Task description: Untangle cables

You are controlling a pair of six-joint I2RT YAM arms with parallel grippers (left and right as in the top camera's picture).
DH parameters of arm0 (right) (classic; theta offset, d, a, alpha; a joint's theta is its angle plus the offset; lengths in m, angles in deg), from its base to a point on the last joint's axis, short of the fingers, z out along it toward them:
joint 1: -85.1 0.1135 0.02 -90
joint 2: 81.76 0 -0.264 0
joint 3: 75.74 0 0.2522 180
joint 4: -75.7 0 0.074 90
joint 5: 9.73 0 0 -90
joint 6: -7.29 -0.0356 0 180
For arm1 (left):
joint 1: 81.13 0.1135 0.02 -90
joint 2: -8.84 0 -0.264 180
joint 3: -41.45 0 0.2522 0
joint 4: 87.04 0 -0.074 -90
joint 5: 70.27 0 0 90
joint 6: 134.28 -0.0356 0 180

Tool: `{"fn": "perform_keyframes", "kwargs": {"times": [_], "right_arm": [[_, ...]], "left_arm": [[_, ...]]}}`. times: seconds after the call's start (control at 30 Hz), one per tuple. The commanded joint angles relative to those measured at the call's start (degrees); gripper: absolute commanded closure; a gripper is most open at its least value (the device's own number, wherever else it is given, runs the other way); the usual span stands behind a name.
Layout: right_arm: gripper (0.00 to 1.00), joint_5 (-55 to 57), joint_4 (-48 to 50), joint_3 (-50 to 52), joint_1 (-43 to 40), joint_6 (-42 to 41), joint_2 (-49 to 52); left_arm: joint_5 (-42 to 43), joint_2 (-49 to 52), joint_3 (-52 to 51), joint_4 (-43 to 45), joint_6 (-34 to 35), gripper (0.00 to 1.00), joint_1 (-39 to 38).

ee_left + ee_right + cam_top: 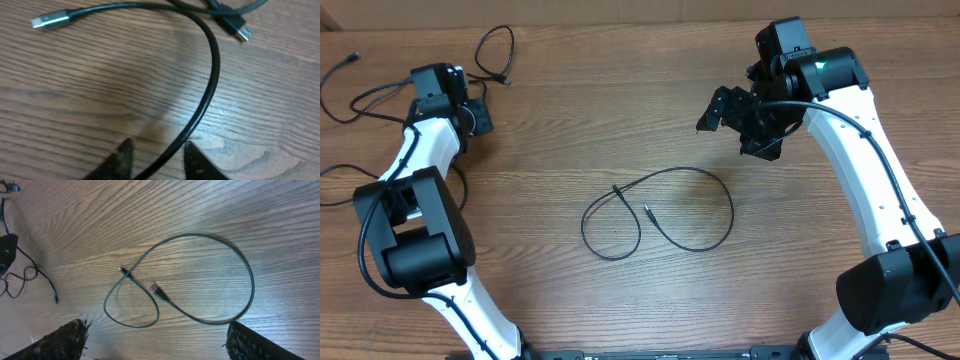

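The left gripper (158, 159) shows only two fingertips (122, 160) at the wrist view's bottom edge. They are slightly parted, and a black cable (212, 75) runs between them, not visibly pinched. The cable is glossy and arcs away from the left gripper toward a silver plug (46, 20) and a blue-tipped plug (235, 25). Well right of the left gripper, a thin looped cable (252, 286) crosses itself once below the wide-open, empty right gripper (160, 342).
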Motion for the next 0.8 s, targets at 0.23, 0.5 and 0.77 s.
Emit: {"fn": "perform_keyframes", "kwargs": {"times": [0.23,0.5,0.77], "right_arm": [[0.12,0.15,-0.11,0.04,-0.04,-0.02,-0.63],[0.11,0.17,0.33,0.04,-0.04,0.00,-0.63],[0.11,0.17,-0.57,0.04,-0.04,0.31,-0.63]], "left_arm": [[1.42,0.42,0.94,-4.44,-1.49,0.96,0.92],[1.09,-8.61,0.96,-12.31,10.03,0.96,0.96],[0.37,-13.27,0.96,-17.44,18.64,0.78,1.68]]}}
